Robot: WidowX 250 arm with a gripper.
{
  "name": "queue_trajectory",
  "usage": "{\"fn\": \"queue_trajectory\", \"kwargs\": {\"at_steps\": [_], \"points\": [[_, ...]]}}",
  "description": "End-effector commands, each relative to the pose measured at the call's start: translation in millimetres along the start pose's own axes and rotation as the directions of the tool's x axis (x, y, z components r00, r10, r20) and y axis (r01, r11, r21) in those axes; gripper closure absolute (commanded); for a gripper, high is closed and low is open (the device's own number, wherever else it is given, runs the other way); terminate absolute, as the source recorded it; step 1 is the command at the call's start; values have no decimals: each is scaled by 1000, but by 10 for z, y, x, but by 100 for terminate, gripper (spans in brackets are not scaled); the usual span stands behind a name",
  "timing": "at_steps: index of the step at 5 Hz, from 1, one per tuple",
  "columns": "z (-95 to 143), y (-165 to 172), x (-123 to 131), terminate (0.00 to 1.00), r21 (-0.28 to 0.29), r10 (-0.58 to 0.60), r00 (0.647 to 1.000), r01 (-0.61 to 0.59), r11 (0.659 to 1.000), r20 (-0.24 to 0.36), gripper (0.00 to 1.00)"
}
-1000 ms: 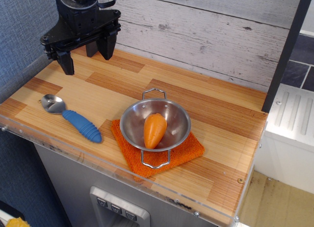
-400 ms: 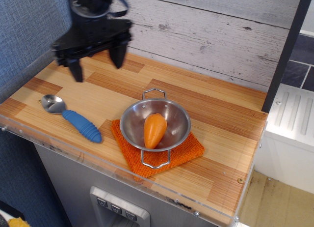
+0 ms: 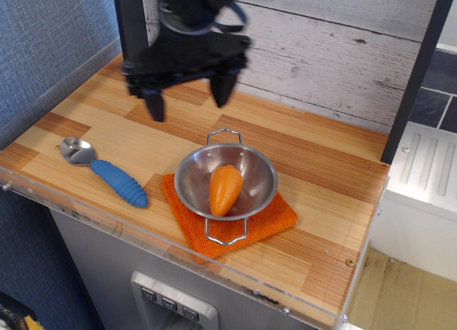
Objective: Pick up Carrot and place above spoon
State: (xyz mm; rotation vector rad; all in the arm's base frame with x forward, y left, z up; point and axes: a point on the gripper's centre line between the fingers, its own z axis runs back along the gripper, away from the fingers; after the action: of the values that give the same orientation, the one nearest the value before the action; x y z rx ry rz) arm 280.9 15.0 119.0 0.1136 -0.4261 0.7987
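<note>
The orange carrot (image 3: 224, 189) lies inside a steel two-handled bowl (image 3: 193, 178) that sits on an orange woven cloth (image 3: 275, 219). The spoon (image 3: 107, 171), with a silver bowl and ribbed blue handle, lies near the front left edge of the wooden counter. My black gripper (image 3: 188, 98) hangs open and empty above the counter, behind and slightly left of the bowl, its two fingers spread wide apart.
A white plank wall (image 3: 321, 44) runs along the back. A blue textured wall (image 3: 43, 44) is on the left. A clear acrylic lip (image 3: 128, 233) edges the counter's front. A dark post (image 3: 418, 73) stands at the right.
My gripper has moved to the right from the back left corner toward the bowl, staying open. The carrot, bowl and spoon have not moved.
</note>
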Motion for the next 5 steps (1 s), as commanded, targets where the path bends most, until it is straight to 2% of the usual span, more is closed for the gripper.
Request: {"fn": "queue_trajectory", "kwargs": {"at_steps": [1, 3, 5], "points": [[-149, -283, -258, 0, -48, -151, 988, 150, 988, -13, 0], [-396, -354, -365, 0, -15, -224, 973, 223, 975, -47, 0], [-614, -285, -412, 0, 4, -234, 967, 235, 972, -101, 0]]}}
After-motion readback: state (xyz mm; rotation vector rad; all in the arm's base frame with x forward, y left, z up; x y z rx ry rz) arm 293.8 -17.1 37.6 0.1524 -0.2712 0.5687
